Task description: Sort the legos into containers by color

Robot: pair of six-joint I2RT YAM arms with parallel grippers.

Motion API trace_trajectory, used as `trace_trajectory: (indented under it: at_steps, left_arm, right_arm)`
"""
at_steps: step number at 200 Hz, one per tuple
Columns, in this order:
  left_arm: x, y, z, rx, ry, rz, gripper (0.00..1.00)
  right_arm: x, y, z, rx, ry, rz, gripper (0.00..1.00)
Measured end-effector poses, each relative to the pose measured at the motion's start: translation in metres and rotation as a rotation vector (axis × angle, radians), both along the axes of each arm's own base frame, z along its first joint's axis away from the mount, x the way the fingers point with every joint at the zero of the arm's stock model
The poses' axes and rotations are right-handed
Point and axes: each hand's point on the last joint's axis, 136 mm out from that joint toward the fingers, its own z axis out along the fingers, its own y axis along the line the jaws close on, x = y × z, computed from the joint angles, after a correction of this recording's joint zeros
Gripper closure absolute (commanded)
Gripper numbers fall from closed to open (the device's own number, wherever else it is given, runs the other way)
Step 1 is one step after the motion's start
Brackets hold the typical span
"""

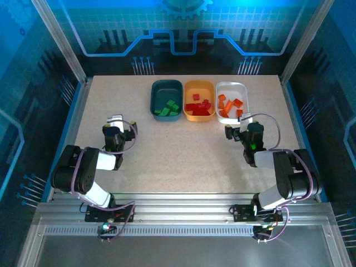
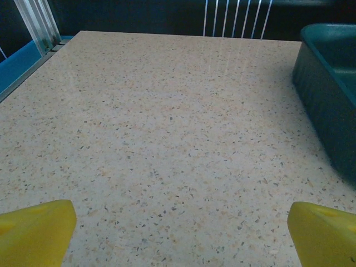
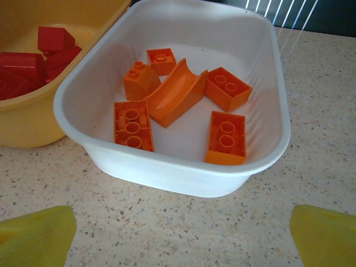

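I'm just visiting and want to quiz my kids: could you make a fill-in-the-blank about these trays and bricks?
1. The dark teal tray holds only ____ bricks.
2. The red bricks lie in the ____ tray.
3. The white tray holds ____ orange bricks.
4. The left tool and right tool both stand ____, holding nothing.

Missing words: green; orange; six; open.

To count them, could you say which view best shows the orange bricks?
The right wrist view: six orange bricks lie large and separate in the white tray. The top external view shows them small and clumped.
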Motion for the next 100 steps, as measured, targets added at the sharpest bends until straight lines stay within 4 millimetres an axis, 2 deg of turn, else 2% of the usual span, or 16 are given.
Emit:
trace_trajectory:
  at_steps: [100]
  left_arm:
    - [-0.0004, 0.0000, -0.0013, 0.000, 0.006, 0.000, 0.01]
  right_arm:
    - [0.0000, 0.0008, 0.0000, 0.002, 0.000, 0.004, 0.00]
